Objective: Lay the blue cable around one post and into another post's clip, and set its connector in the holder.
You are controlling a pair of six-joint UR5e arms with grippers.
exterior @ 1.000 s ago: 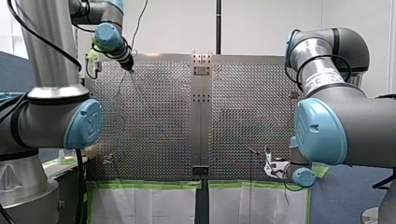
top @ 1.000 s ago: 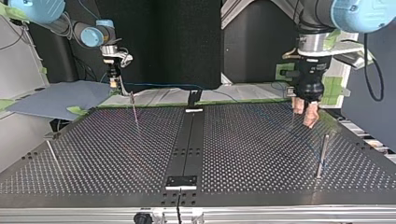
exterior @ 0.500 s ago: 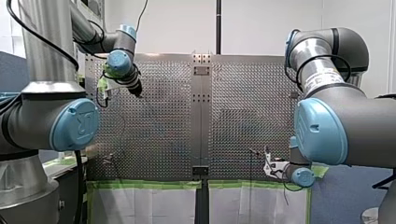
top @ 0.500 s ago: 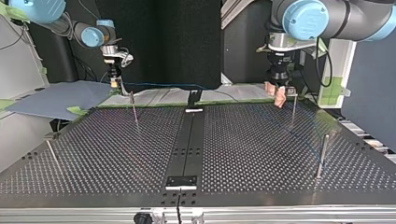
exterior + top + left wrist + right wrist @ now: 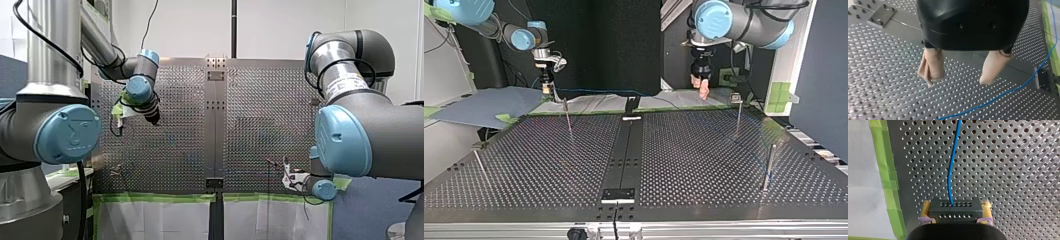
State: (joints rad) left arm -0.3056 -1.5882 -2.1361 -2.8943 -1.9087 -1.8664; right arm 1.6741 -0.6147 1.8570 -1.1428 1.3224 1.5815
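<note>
the blue cable (image 5: 948, 180) leaves view ahead of the connector (image 5: 955, 210).

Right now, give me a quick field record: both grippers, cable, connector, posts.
left gripper: open, empty, above the table
right gripper: shut on connector
connector: black block, held over the table, not set in any holder
blue cable: leaves the connector and lies across the table; passes near the left gripper, not touched by it
posts: four upright; whether the cable goes round any, cannot tell
</note>
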